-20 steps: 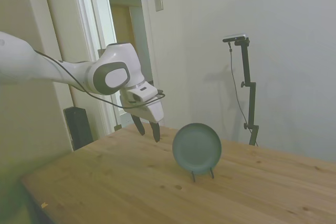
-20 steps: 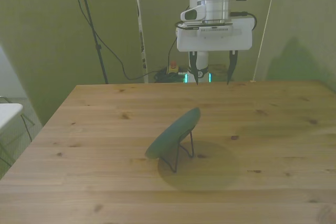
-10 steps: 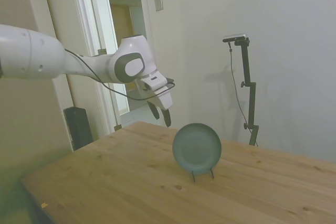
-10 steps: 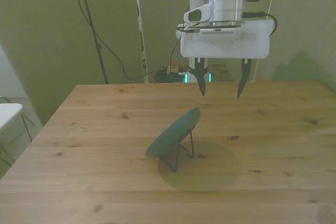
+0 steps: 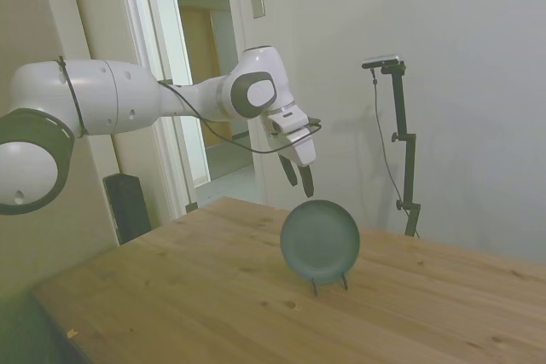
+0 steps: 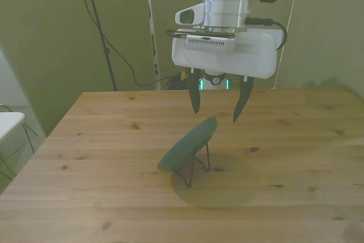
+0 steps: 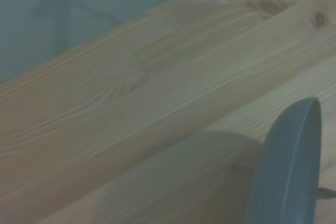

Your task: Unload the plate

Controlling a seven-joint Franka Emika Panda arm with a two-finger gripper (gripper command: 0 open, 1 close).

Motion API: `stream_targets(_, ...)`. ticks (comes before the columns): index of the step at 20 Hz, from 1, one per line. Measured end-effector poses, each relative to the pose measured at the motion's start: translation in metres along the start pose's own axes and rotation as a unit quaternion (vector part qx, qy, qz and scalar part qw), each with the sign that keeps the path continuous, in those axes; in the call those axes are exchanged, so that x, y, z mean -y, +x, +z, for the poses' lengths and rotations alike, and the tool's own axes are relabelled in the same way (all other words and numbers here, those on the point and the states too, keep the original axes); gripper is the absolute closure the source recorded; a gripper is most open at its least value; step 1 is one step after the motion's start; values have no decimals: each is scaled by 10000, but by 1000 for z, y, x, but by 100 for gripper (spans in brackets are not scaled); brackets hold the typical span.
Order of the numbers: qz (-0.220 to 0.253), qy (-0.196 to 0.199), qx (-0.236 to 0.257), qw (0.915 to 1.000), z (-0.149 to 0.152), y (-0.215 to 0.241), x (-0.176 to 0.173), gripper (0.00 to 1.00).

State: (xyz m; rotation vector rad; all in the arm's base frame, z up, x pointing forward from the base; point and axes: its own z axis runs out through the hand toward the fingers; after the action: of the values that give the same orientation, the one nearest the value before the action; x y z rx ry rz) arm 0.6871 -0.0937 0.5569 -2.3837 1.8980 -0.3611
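Side view shows the plate (image 5: pixel 320 241) propped tilted on a thin black wire stand (image 5: pixel 328 281) near the middle of the worktop (image 5: pixel 171 296), well away from every edge. The gripper (image 5: pixel 300 178) is held in the air just above the plate's upper rim, not touching it, and its fingers (image 6: pixel 194 99) are spread wide with nothing between them. Nothing is carried on the plate, and the stand is loaded with the plate alone. The unloading is judged not yet begun: the plate has still to be grasped by its rim, lifted out of the stand and laid down.
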Motion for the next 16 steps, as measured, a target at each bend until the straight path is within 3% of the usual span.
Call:
stream_targets(6, 83, -382, -69, 9992, 2, 8, 1, 0)
stream_targets(13, 103, -726, -114, 9972, 52, 17, 18, 0)
stream_targets(16, 70, -765, -111, 9970, 55, 13, 24, 0)
